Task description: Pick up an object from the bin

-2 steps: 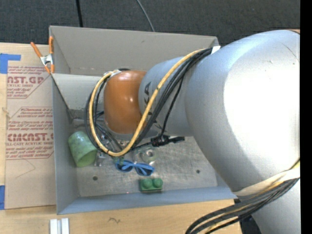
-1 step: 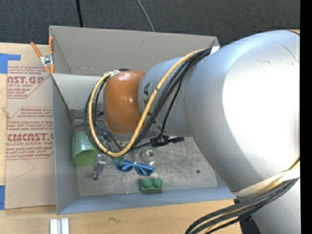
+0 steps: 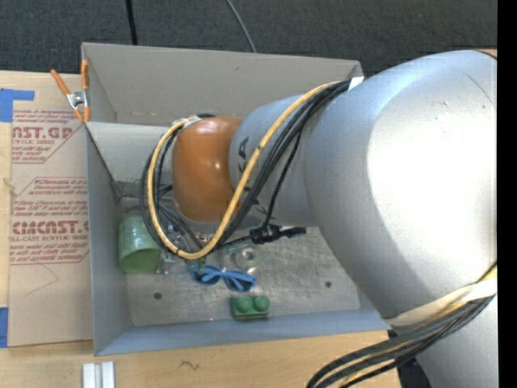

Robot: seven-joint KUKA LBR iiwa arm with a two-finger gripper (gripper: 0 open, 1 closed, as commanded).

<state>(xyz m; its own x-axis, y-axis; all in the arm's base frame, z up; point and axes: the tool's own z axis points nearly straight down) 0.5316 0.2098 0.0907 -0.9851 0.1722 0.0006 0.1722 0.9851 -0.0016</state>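
Grey metal walls of the bin [image 3: 103, 281] frame the scene, with the arm's orange-covered wrist [image 3: 202, 172] low at centre left. Its jaws are hidden beneath, so their state cannot be told. Nearest lie a pale green cup [image 3: 137, 247] on its side at left, blue toy glasses [image 3: 226, 278] and a green brick [image 3: 249, 306] lower down.

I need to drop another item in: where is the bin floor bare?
The bin floor is bare right of the blue glasses-like toy and green brick, up to the arm. A smaller bare patch lies in the front-left corner, below the green cup. Crowded: under the orange wrist cover.
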